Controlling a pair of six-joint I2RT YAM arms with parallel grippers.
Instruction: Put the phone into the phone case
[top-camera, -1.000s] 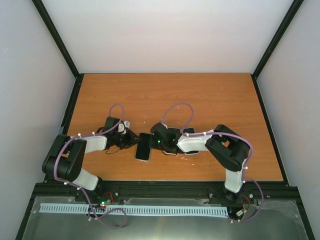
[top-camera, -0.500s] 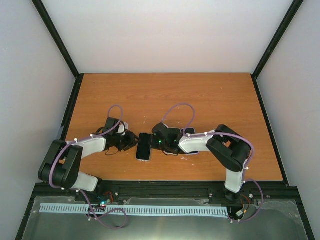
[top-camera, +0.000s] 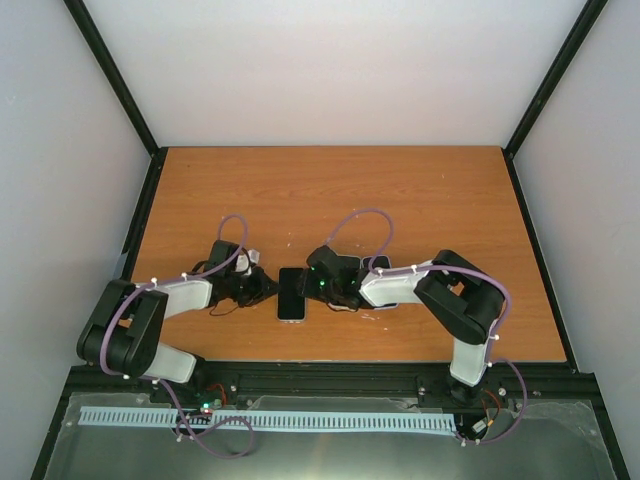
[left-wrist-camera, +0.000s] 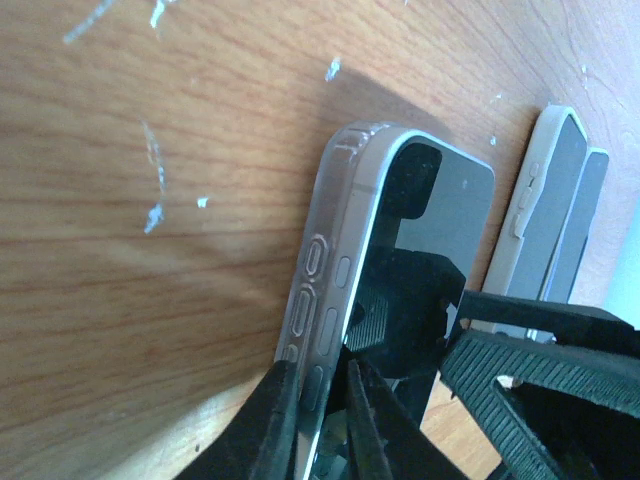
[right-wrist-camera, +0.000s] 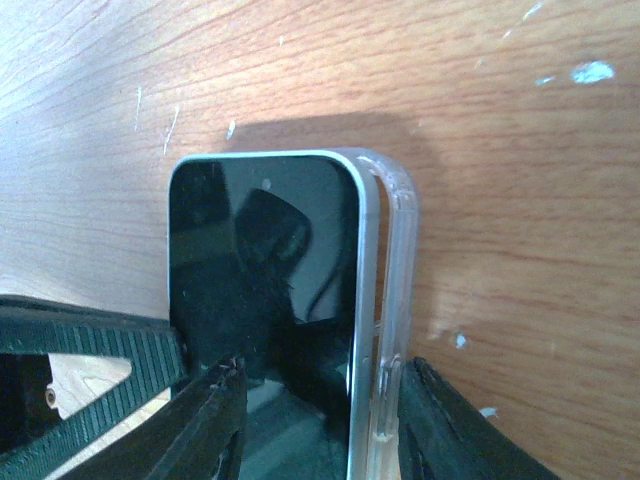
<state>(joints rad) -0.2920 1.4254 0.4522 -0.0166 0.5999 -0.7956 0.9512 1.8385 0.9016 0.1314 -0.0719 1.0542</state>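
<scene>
Currently the task is judged partly complete. The phone (top-camera: 291, 293) lies screen-up in the clear phone case (left-wrist-camera: 322, 270) on the table (top-camera: 330, 190), between both arms. In the left wrist view, the button-side edge appears not yet seated. In the right wrist view, a gap shows between the opposite phone edge and the case wall, so that edge is not yet pressed home. The left gripper (left-wrist-camera: 320, 378) is nearly closed, pinching the case's side wall. The right gripper (right-wrist-camera: 325, 372) is spread, straddling the opposite edge. Two other devices (left-wrist-camera: 550, 220) lie near.
</scene>
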